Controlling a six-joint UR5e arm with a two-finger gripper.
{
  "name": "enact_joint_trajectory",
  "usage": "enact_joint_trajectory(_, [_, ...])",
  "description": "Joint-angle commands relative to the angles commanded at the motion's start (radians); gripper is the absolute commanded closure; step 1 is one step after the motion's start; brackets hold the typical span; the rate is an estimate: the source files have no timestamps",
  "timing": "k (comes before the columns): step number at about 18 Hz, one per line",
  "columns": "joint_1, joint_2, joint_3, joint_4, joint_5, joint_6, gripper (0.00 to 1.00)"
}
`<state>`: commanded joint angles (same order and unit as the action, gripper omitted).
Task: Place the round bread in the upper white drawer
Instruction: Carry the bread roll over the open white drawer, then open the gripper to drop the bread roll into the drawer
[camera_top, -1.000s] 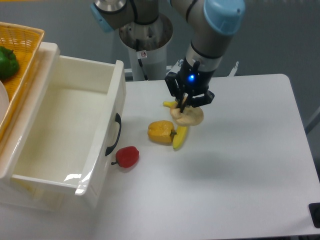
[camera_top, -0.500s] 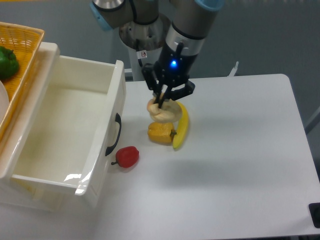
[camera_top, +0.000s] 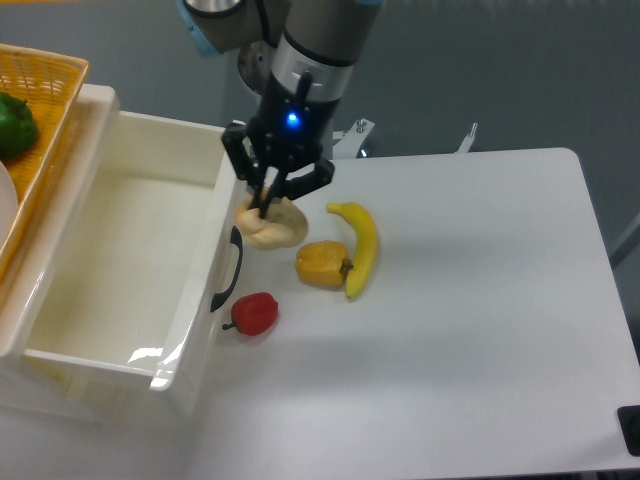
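The round bread (camera_top: 272, 226), a pale beige bun, hangs in the air just right of the drawer's front panel, with my gripper (camera_top: 270, 205) shut on its top. The upper white drawer (camera_top: 130, 330) stands pulled open at the left, its inside bare, its curved black handle (camera_top: 229, 268) right beside the bun. The bun sits above the table, close to the drawer's front top edge, outside the drawer.
A yellow-orange bell pepper (camera_top: 322, 264) and a banana (camera_top: 361, 245) lie right of the bun. A red pepper (camera_top: 255, 313) lies near the drawer handle. A yellow woven basket (camera_top: 45, 85) with a green pepper (camera_top: 14, 122) stands at the far left.
My gripper has carried the bread leftward from above the banana, past the yellow pepper, to the drawer's front panel. The other items have not moved.
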<state>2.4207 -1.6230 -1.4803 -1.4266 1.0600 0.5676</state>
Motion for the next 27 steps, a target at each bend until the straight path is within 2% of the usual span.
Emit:
enact_joint_trajectory(6, [-0.078, -0.005, -0.012, 0.000, -0.005, -0.002, 0.79])
enact_joint_trajectory(16, [-0.129, -0.014, -0.025, 0.000, -0.037, 0.002, 0.73])
enact_joint_trajectory(17, [-0.130, -0.014, -0.028, 0.000, -0.037, 0.002, 0.71])
enact_joint_trajectory(19, [-0.143, -0.014, -0.034, 0.002, -0.035, 0.006, 0.59])
enact_joint_trajectory(20, [-0.144, -0.014, -0.037, 0.002, -0.035, 0.006, 0.58])
enact_joint_trajectory(22, [-0.149, -0.014, -0.038, 0.003, -0.034, 0.012, 0.46])
enact_joint_trajectory(27, [-0.158, -0.014, -0.037, 0.005, -0.034, 0.015, 0.31])
